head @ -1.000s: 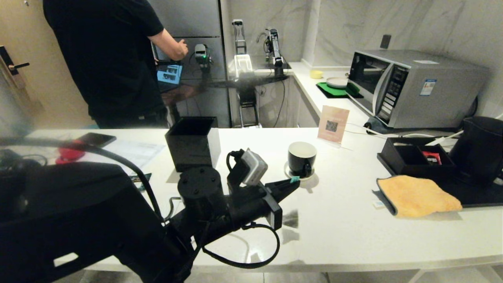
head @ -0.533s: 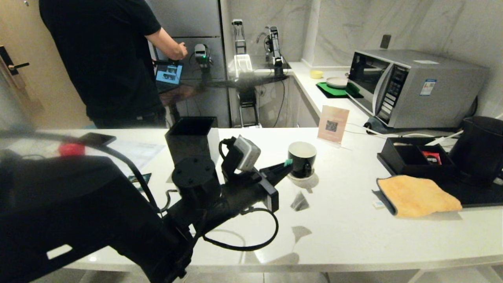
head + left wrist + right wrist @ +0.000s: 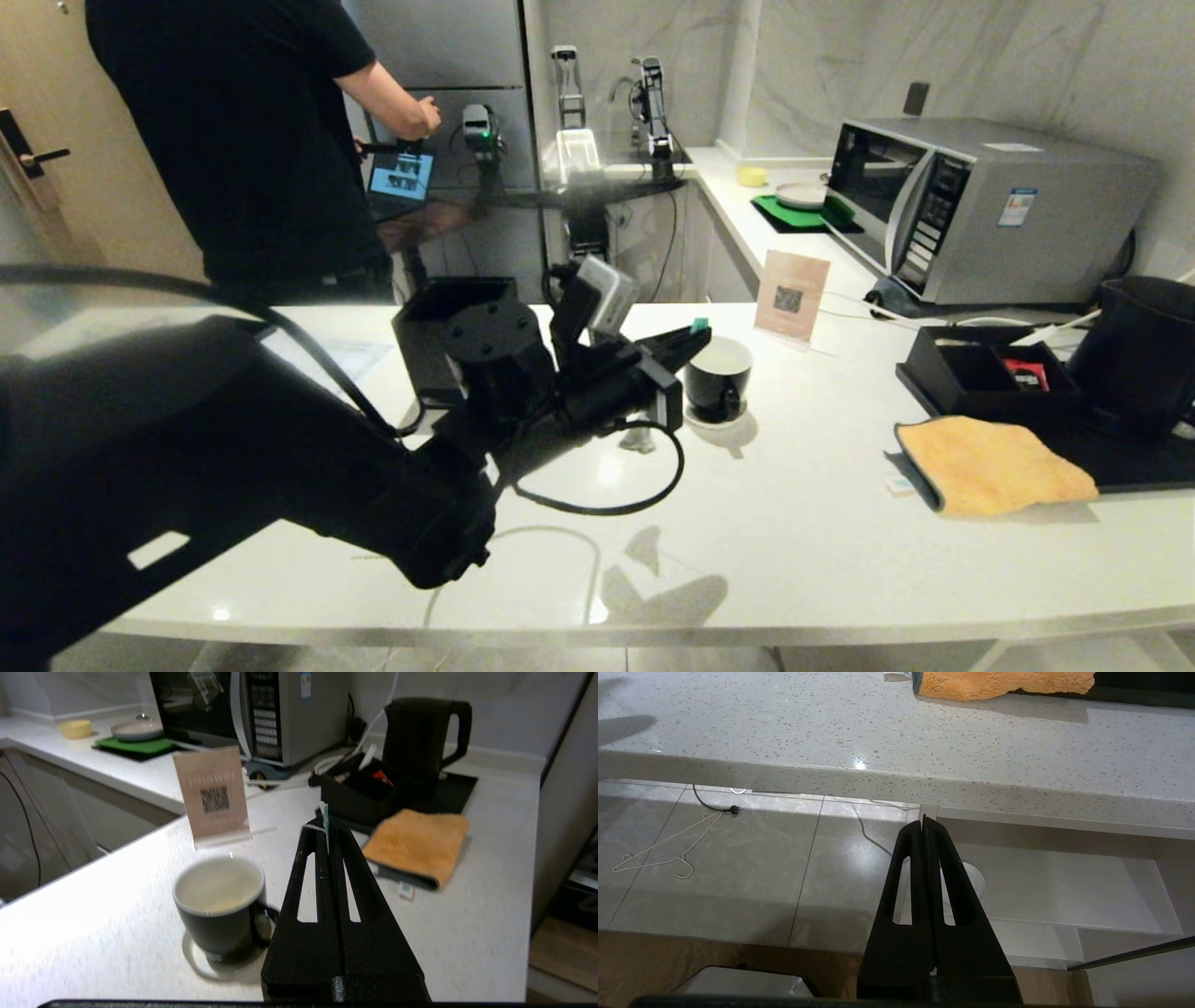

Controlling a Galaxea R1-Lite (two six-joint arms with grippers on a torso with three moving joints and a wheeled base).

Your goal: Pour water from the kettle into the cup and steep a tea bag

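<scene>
The cup (image 3: 717, 373), a black mug with a white inside, stands on a small white saucer (image 3: 695, 417) mid-counter. My left gripper (image 3: 700, 333) hovers well above and just left of the cup's rim, shut on the green-and-white paper tag (image 3: 698, 325) of a tea bag. A small grey bag (image 3: 640, 439) dangles below it over the counter. In the left wrist view the tag (image 3: 323, 812) sticks up between the closed fingertips of the left gripper (image 3: 324, 823), with the cup (image 3: 219, 905) beside them. The kettle (image 3: 1144, 350) stands at the far right. My right gripper (image 3: 923, 822) is shut and empty, just past the counter's front edge.
A black open square box (image 3: 448, 317) stands behind my left arm. A QR sign (image 3: 791, 294) is behind the cup. An orange cloth (image 3: 990, 462), a black sachet box (image 3: 980, 373) and a microwave (image 3: 980, 205) are to the right. A person (image 3: 243, 140) stands at the back left.
My left gripper has risen to well above the cup's rim, still pinching the tag. The dangling bag has swung left and nearer the arm. The right arm has not moved.
</scene>
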